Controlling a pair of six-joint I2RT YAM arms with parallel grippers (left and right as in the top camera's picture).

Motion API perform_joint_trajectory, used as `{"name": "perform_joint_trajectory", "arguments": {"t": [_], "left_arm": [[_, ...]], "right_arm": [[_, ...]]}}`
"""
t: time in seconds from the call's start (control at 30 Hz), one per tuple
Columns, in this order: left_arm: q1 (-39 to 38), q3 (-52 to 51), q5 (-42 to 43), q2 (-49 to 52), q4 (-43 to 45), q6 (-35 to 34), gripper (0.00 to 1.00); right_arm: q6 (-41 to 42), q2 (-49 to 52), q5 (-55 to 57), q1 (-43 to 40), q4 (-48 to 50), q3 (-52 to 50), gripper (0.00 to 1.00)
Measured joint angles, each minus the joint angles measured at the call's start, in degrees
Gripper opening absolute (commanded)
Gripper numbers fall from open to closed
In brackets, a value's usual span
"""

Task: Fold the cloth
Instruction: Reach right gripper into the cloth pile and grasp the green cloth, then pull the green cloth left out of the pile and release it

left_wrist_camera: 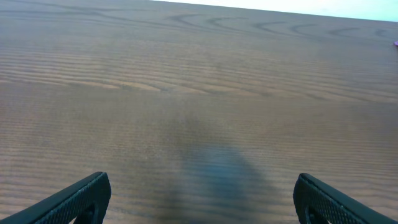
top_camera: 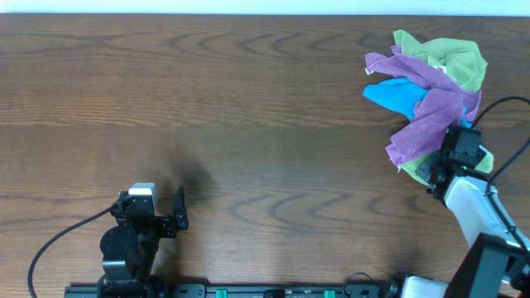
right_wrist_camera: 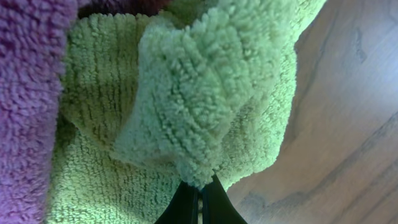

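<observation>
At least four cloths lie bunched together in the upper right of the overhead view, on a brown wooden table [top_camera: 248, 108]. One green cloth [top_camera: 457, 58] shows at the top of the bunch and another as a small edge at its lower end. A purple cloth [top_camera: 431, 116] is draped across the middle, and a blue cloth [top_camera: 397, 95] sticks out on the left side.

The right gripper [top_camera: 426, 170] sits at the lower edge of the bunch, touching the green edge that peeks out under the purple one. In the right wrist view its fingers are pressed nearly together at the bottom centre of the frame, pinching a raised fold of that green cloth. The fold stands up just above the fingertips. The purple cloth fills the left edge of that view, and bare table shows on the right.

The left gripper [left_wrist_camera: 202, 205] is in the lower left of the overhead view, well apart from the cloths. Its fingers are spread wide with nothing between them, and only wood grain and a soft shadow lie ahead of it.
</observation>
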Motion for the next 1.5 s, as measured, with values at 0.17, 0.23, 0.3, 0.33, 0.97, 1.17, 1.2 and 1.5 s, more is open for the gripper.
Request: {"name": "perform_joint_trajectory", "arguments": {"t": [0.17,0.23,0.3,0.33,0.97,1.17,1.2,1.5], "left_arm": [[0.0,0.0,0.0,0.0,0.0,0.0,0.96],[0.0,0.0,0.0,0.0,0.0,0.0,0.95],[0.0,0.0,0.0,0.0,0.0,0.0,0.95],[0.0,0.0,0.0,0.0,0.0,0.0,0.95],[0.0,0.0,0.0,0.0,0.0,0.0,0.95],[0.0,0.0,0.0,0.0,0.0,0.0,0.95],[0.0,0.0,0.0,0.0,0.0,0.0,0.95],[0.0,0.0,0.0,0.0,0.0,0.0,0.95]], "right_arm": [[-0.3,-0.7,-0.5,0.1,-1.3,0.0,0.01],[-0.4,-2.3,-1.3,0.3,-3.1,0.2,0.01],[-0.5,-5.2,-2.7,1.0,-5.8,0.8,0.01],[-0.5,-7.5,-3.6,1.9,-7.6,1.7,0.01],[-4.5,-23.9,-21.6,27.0,-18.3,21.8,0.01],[-5.0,-13.6,-27.7,35.7,-9.3,21.9,0.01],[-5.2,-8.5,-29.6,39.7,-4.3,21.9,0.01],[-7.2,3.5,-32.6,51.5,-3.3,36.5,0.01]]}}
